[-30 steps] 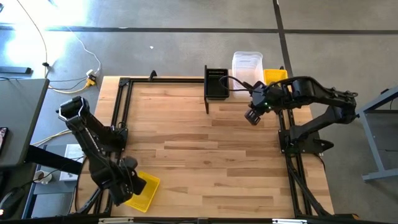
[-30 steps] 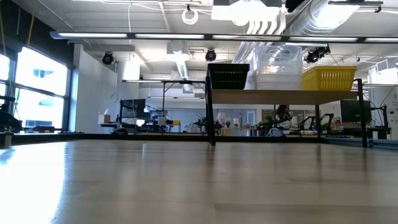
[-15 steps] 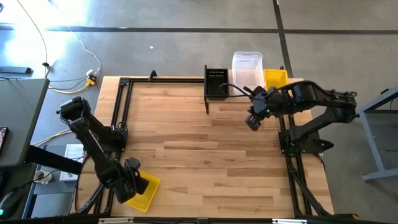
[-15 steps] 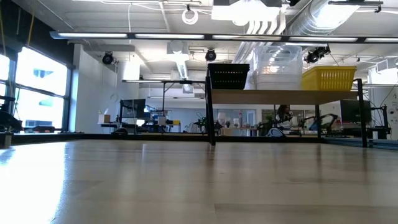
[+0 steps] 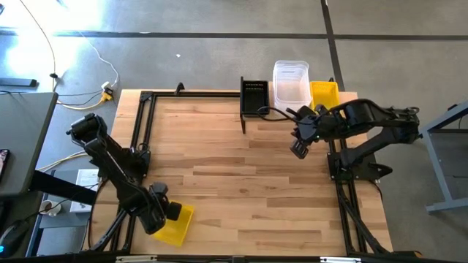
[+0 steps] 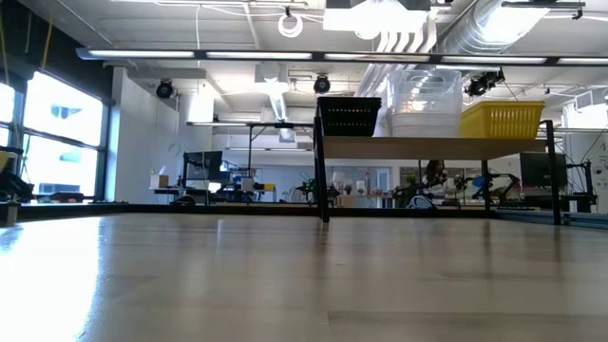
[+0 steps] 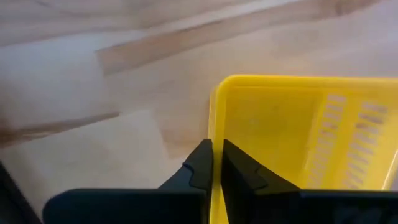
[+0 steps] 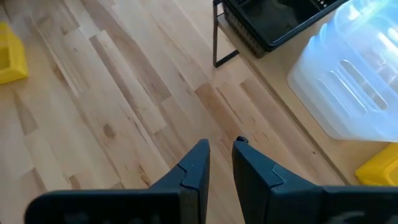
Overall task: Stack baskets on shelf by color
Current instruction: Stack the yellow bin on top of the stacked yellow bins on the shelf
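A yellow basket (image 5: 177,226) lies on the table near its near-left corner. My left gripper (image 5: 162,212) is shut on it, and the left wrist view shows its rim (image 7: 292,81) and mesh side. On the shelf (image 6: 437,147) at the far edge stand a black basket (image 5: 254,96), a clear tub (image 5: 290,80) and a yellow basket (image 5: 324,93). My right gripper (image 5: 300,148) hangs over the table in front of the shelf. Its fingers (image 8: 193,165) stand slightly apart with nothing between them. My left gripper pinches the yellow basket's wall at the rim (image 7: 215,127), one finger (image 7: 200,163) outside and the other inside, close to a corner. The fingers come from above, slanting in from the table's left. The basket appears to sit level on the table.
The shelf's black frame legs (image 5: 243,117) stand on the far part of the table. Black rails (image 5: 142,124) run along the table's left and right edges. Bare wood spreads across the middle between the two arms.
My left gripper has shut on the yellow basket's wall and has gone a little toward the table's right edge, sliding the basket the same way. My right gripper has drifted away from the shelf toward the near edge.
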You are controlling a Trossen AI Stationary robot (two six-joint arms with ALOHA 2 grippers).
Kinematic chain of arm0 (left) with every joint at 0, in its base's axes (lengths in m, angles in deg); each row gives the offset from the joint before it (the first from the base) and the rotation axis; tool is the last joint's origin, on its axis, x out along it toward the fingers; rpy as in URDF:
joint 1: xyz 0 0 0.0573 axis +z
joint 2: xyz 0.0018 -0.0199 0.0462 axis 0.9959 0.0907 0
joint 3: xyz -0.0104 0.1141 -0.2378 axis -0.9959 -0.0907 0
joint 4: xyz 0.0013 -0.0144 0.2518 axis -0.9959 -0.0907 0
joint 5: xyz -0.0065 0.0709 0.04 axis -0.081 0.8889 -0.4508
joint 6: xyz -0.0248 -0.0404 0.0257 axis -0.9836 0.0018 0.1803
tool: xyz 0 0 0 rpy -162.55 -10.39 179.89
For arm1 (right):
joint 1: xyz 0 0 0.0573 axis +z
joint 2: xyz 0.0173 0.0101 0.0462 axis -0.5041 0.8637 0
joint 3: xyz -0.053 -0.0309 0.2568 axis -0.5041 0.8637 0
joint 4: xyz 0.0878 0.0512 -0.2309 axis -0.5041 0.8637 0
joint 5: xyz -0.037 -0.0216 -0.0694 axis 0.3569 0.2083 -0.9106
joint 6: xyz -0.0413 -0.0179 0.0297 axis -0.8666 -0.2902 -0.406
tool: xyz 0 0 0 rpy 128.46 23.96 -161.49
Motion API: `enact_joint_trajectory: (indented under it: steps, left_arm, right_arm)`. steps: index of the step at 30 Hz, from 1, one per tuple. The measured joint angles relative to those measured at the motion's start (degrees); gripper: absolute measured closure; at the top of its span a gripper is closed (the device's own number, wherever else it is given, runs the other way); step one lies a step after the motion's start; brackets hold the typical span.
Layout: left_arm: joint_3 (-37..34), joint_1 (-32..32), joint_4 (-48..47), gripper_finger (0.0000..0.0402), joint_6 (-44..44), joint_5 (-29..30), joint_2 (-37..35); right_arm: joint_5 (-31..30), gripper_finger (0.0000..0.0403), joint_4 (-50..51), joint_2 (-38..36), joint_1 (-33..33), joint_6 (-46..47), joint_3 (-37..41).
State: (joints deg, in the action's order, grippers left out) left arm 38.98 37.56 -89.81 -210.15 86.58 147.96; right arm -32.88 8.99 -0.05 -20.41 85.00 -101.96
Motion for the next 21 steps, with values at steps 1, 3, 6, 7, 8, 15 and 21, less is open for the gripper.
enact_joint_trajectory:
  steps: [1,3,6,7,8,15,21]
  left_arm:
    - [0.0,0.51,0.1,0.0393,0.02,0.42,0.0]
    - [0.0,1.86,0.27,0.0387,0.01,0.78,0.0]
    - [0.0,4.53,1.41,0.039,0.01,1.55,0.0]
    - [0.1,5.65,1.64,0.0394,0.02,2.17,0.0]
    - [0.28,6.73,1.69,0.0396,0.06,3.03,0.0]
    - [3.22,15.81,2.92,0.0395,6.48,9.02,-0.09]
    - [6.76,23.19,3.27,0.0396,14.89,10.3,-0.09]
  right_arm:
    - [-0.1,0.0346,0.0,0.0,0.3,-0.3,0.0]
    - [-0.25,0.0346,-0.01,0.0,0.92,-0.95,0.0]
    - [-0.32,0.0346,-1.26,0.0,1.87,-2.66,0.0]
    - [-0.13,0.0346,-2.17,0.0,2.24,-4.07,0.0]
    - [0.15,0.0346,-3.36,0.0,2.66,-5.6,0.0]
    - [3.56,0.0346,-13.92,0.43,5.8,-17.88,-0.02]
    - [7.55,0.0346,-18.5,1.93,7.59,-27.0,-0.07]
